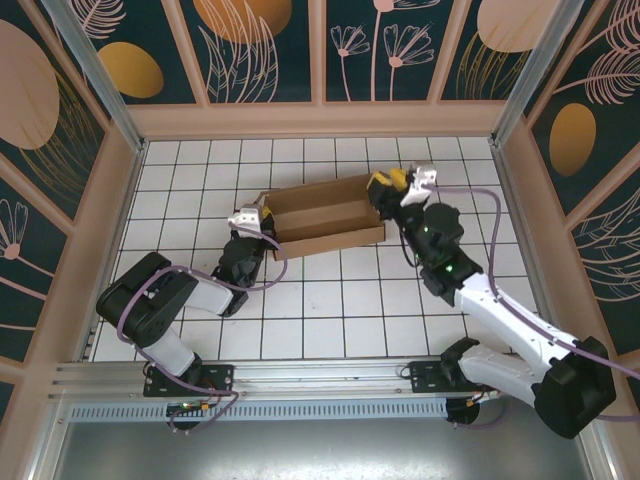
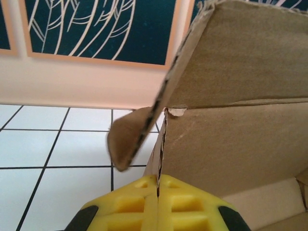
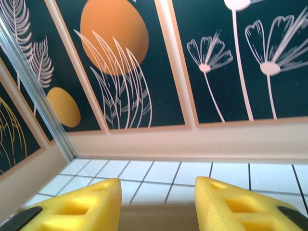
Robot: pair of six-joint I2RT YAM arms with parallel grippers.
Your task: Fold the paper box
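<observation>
Paper box (image 1: 330, 236): left claw (image 2: 158, 186) clamps left edge | right claw (image 3: 158, 187) agape

Top external: fixed high above and behind the arm bases, angled down and forward; distant, taking in the whole tiled worktop (image 1: 320, 305) up to the far wall (image 1: 270, 50)
Left wrist: low over the tiles, facing the far wall; pressed close against a corner of the paper box (image 2: 231, 144)
Right wrist: raised well above the tiles, roughly level, facing the far wall panels
Shared: white tiles and patterned far wall in all three views
</observation>
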